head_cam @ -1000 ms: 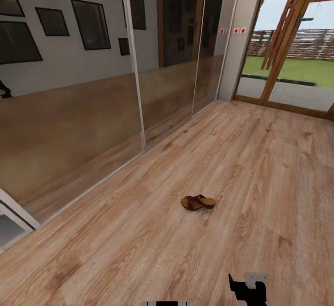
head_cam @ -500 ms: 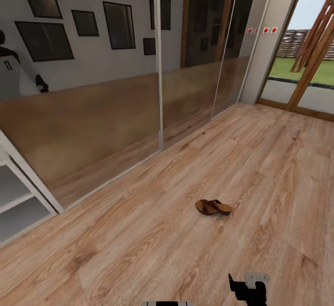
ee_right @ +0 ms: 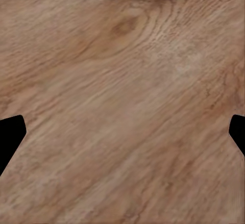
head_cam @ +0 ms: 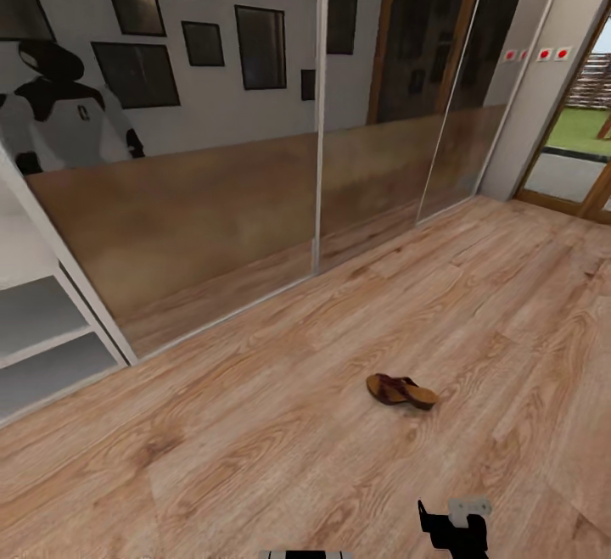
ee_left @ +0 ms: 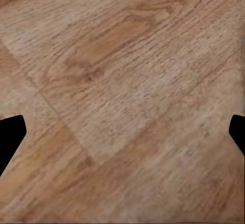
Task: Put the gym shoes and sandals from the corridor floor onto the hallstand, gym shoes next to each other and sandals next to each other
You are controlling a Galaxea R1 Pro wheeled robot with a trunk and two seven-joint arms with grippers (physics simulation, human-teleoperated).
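- Spreading across the whole lower scene: light brown wood-grain plank corridor floor [head_cam: 255,423], running up to the wall and on toward the doorway at the far right; also lying beneath both wrist cameras.
- Standing along the far side of the floor: tall mirrored sliding panels with thin white frames [head_cam: 319,109], reflecting the planks, a grey wall hung with dark picture frames [head_cam: 261,46], and a white-and-black robot torso [head_cam: 64,118].
- Showing at the left edge: pale grey-white open shelving with low compartments [head_cam: 42,338], sitting just beside the leftmost mirror panel; not telling from here whether this is the hallstand.
- Opening at the far right: wood-framed glass doorway [head_cam: 585,160] with green grass beyond, and a row of small red-and-white wall switches [head_cam: 535,54] beside it.
- Lying on the floor near the middle, well apart from the shelving and from the mirrors: single dark brown strappy sandal with tan footbed and thick sole [head_cam: 402,391], resting flat on its sole, its darker strapped end toward the shelving.
- Peeking in at the lower edge of the head view: black right gripper [head_cam: 454,529] with a small white bracket, near the sandal but apart from it.
- Framing bare planks in the right wrist view: right fingertips [ee_right: 10,134] spread wide, holding nothing.
- Framing bare planks in the left wrist view: left gripper [ee_left: 122,134], black fingertips [ee_left: 10,134] at opposite edges, likewise spread and holding nothing.
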